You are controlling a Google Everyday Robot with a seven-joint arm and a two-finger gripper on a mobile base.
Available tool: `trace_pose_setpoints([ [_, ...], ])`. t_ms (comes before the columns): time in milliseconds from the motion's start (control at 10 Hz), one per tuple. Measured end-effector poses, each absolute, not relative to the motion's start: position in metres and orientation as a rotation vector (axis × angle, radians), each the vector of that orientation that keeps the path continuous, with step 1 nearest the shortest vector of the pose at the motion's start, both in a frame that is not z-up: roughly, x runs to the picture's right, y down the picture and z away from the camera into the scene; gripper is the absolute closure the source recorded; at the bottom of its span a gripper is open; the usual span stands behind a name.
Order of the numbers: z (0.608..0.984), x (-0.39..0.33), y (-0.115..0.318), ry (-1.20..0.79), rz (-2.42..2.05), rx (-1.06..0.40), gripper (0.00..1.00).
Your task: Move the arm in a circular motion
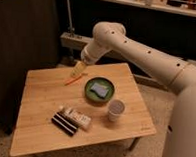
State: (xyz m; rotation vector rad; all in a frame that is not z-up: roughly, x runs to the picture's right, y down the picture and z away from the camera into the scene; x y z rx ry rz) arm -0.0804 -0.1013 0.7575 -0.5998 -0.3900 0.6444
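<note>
Yellowish and tapering, the gripper (pixel 78 69) hung over the far part of the wooden table (pixel 40 97), a little left of the middle of its far edge. Whether it was released or clenched I could not tell. It pointed down and to the left, with its tip in line with the far end of a thin orange stick (pixel 72 81) that lay on the tabletop; whether the two touched could not be made out.

The arm (pixel 143 53), thick and cream-white with small dark screw holes, came in from the right side, rose over the table's far right corner to a rounded joint (pixel 108 33), and bent down from there to the gripper.

A green plate (pixel 87 93) sat near the middle of the table, toward the far edge, just right of the stick, with a blue block (pixel 98 88) lying in it. A white cup (pixel 115 110) stood upright between the plate and the near right corner. Closer to the near edge, left of the cup, a pale packet (pixel 77 117) lay beside a dark bar (pixel 63 124), the two side by side at a slant.
</note>
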Motion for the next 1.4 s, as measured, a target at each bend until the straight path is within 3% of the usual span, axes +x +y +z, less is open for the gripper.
trace_pose_setpoints([
  [400, 0.807, -0.019, -0.096, -0.343, 0.848, -0.623, 0.20],
  [700, 0.808, 0.055, -0.075, -0.297, 0.972, -0.604, 0.20],
  [1000, 0.788, 0.125, -0.045, -0.215, 1.051, -0.568, 0.20],
  [1400, 0.727, 0.172, -0.002, -0.110, 0.992, -0.536, 0.20],
])
